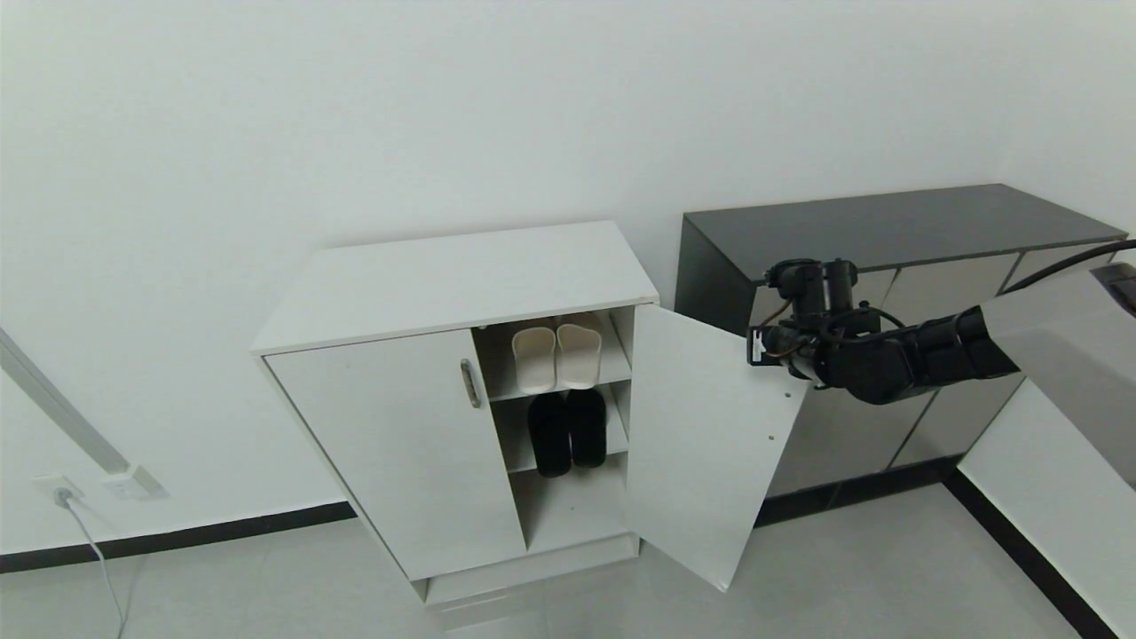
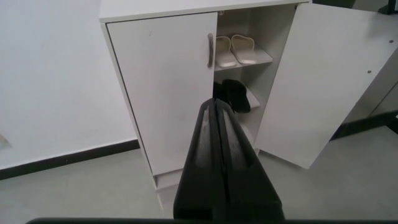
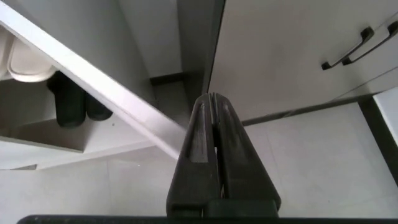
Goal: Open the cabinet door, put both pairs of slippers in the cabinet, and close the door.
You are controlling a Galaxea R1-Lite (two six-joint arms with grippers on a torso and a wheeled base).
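The white cabinet (image 1: 461, 275) stands against the wall with its left door shut and its right door (image 1: 701, 444) swung wide open. A pair of white slippers (image 1: 557, 355) lies on the top shelf, and a pair of black slippers (image 1: 568, 430) on the shelf below. My right gripper (image 1: 760, 346) is at the upper outer edge of the open door, on its far side. Its fingers are shut and empty, with the right gripper (image 3: 211, 98) close to the door's edge (image 3: 106, 87). My left gripper (image 2: 214, 102) is shut and empty, held back in front of the cabinet and aimed at the black slippers (image 2: 236, 93).
A dark grey sideboard (image 1: 887, 222) stands to the right of the cabinet, just behind the open door. The left door has a metal handle (image 1: 469, 383). A wall socket with a cable (image 1: 62, 493) is at the far left. Bare floor lies in front of the cabinet.
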